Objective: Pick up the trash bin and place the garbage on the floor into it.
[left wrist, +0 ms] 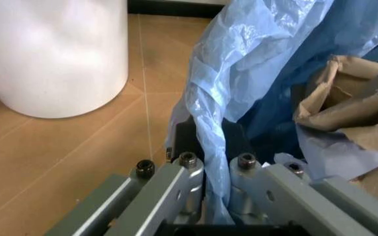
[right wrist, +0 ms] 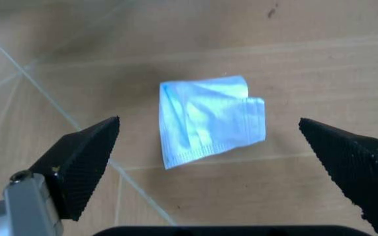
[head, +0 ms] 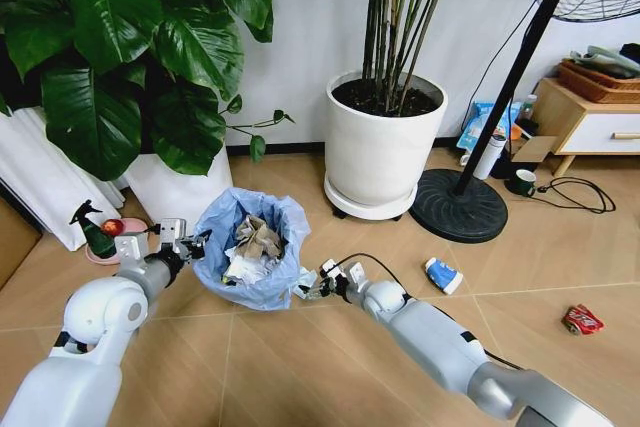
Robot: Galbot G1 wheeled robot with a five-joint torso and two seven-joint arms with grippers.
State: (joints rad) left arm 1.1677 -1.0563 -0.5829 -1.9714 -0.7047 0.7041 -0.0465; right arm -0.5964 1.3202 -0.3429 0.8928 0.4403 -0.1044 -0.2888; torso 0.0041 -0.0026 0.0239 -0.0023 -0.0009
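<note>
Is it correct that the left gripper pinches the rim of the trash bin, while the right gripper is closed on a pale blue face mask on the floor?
Not quite. The left gripper does pinch the trash bin rim, but the right gripper is open. The right wrist view shows its fingers spread wide, with the pale blue face mask lying untouched on the floor between them.

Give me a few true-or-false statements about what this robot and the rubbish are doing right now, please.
1. The left gripper is clamped on the trash bin liner's rim. True.
2. The right gripper is shut on a can. False: it is open above a light-blue folded piece lying on the floor.
3. The bin is empty. False: crumpled paper sits inside.
4. A red can lies on the floor to the robot's right. True.
</note>
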